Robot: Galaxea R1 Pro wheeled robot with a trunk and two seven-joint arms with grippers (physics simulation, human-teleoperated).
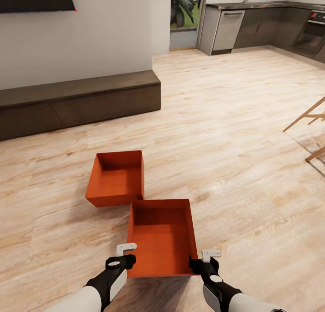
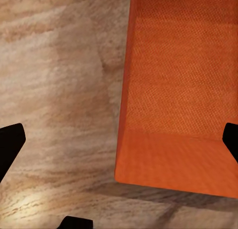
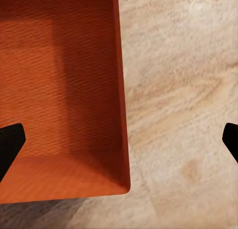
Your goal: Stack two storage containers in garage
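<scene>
Two tools flank the near container [image 1: 163,237] on the living room's wood floor [image 1: 234,158]: left tool [image 1: 121,261] at its left near corner, right tool [image 1: 202,263] at its right, both spread wide, each straddling a side wall (long axis pointing away). The far container [image 1: 116,177] lies ahead-left, corners touching.

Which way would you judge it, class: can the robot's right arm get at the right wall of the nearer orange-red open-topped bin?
Probably yes. The right gripper hangs open at the near right corner of the nearer orange-red bin; in the right wrist view its fingers straddle that wall, with bare wood-plank floor beside it.
</scene>
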